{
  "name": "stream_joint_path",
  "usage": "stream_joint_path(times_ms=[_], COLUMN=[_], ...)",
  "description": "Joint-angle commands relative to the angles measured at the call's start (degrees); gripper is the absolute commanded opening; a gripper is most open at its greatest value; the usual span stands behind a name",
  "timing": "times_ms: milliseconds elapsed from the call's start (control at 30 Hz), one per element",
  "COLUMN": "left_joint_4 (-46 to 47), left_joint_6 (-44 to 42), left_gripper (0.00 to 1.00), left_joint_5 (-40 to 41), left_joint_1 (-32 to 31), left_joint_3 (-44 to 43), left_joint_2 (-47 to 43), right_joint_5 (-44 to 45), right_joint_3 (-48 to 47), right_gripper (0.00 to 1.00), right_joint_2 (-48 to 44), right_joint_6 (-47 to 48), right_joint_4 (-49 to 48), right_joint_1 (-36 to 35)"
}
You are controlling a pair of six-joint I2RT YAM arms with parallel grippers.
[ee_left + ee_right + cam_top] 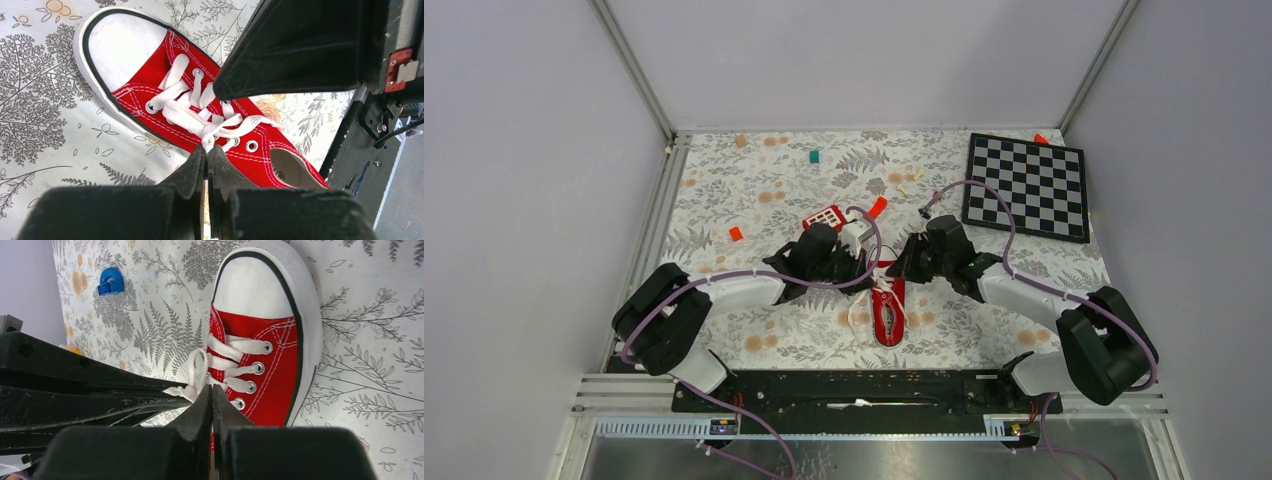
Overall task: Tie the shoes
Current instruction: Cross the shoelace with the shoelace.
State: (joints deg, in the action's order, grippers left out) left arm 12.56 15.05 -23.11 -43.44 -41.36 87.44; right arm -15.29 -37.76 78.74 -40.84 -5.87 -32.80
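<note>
— Where is the sneaker [889, 322] lying?
— On the floral table [724, 190], at six o'clock from its middle, near the arm bases.
— And the pincers?
— The left gripper [207, 150], fingers pressed together, is pinching the laces [200, 120] from ten o'clock. The right gripper [210, 390] is pinching them from two o'clock. A chessboard [1027, 185] is sitting further out at two o'clock.

White arm links [746, 290] meet black joints [667, 318] (lilac cables [969, 183] trail alongside).
</note>
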Motion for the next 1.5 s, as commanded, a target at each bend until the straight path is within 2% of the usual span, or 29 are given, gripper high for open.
stream_joint_path(times_ms=[0, 133, 300, 400, 767, 967, 1467], left_joint_4=[2.74, 2.94, 4.01, 4.76, 6.87, 6.53, 5.99], left_joint_6=[-0.50, -0.46, -0.16, 0.30, 1.30, 1.04, 0.78], left_gripper=[0.00, 0.00, 0.00, 0.00, 0.00, 0.00, 0.00], left_joint_5=[-1.19, -1.16, -1.06, -1.13, -0.78, -0.92, -1.57], left_joint_1=[0.32, 0.32, 0.31, 0.36, 0.38, 0.39, 0.37], left_joint_3=[0.49, 0.56, 1.33, 2.07, 3.48, 3.32, 1.95], left_joint_2=[-2.21, -2.10, -2.27, -1.99, -1.04, -0.76, -0.16], right_joint_5=[3.15, 1.00, -1.87, -2.77, -5.30, -6.31, -7.34], right_joint_3=[0.81, -0.24, -2.85, -4.73, -9.17, -11.09, -11.99], right_gripper=[0.00, 0.00, 0.21, 0.26, 0.27, 0.34, 0.31], right_joint_2=[-2.57, -1.75, -0.44, 0.45, 4.73, 7.67, 10.98], right_joint_6=[0.53, 1.47, 3.61, 5.62, 8.96, 10.01, 10.08], right_joint_4=[0.07, 0.14, 1.58, 3.46, 5.52, 8.33, 7.51], right_joint_1=[-0.07, -0.07, -0.07, -0.07, -0.07, -0.10, -0.29])
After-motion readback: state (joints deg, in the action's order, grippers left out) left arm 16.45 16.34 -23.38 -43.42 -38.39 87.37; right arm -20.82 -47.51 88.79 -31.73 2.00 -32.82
